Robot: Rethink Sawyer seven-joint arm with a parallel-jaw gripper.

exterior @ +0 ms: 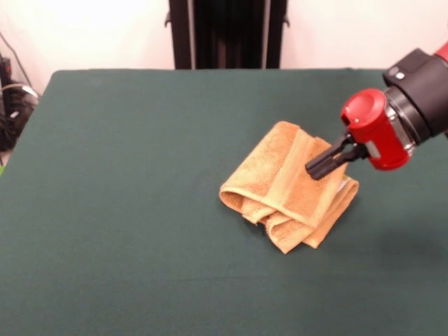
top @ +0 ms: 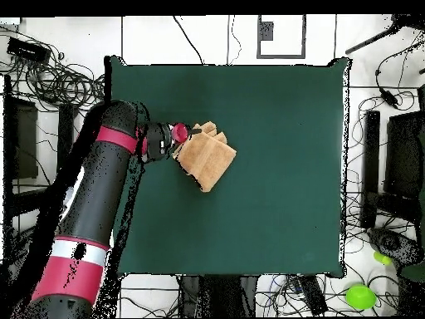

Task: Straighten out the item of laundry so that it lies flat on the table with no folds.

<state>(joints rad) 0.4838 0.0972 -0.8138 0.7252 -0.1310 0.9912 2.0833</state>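
The orange-tan towel [exterior: 283, 185] lies folded in several layers on the dark green table [exterior: 133, 182], right of the middle in the front view. A paler woven band runs across its top layer. My gripper [exterior: 312, 168] comes in from the right, tilted down to the left, with its tips over the towel's right part. The two black fingers [exterior: 330, 155] look pressed together with no cloth between them. I cannot tell whether they touch the towel. In the overhead view the gripper [top: 183, 141] is at the left edge of the towel [top: 209, 159].
The green table [top: 282, 191] extends widely around the towel on all sides. The red and black arm [top: 100, 208] reaches along the table's left edge in the overhead view. The black pedestal [exterior: 224, 31] stands behind the table's far edge. Cables lie off the table.
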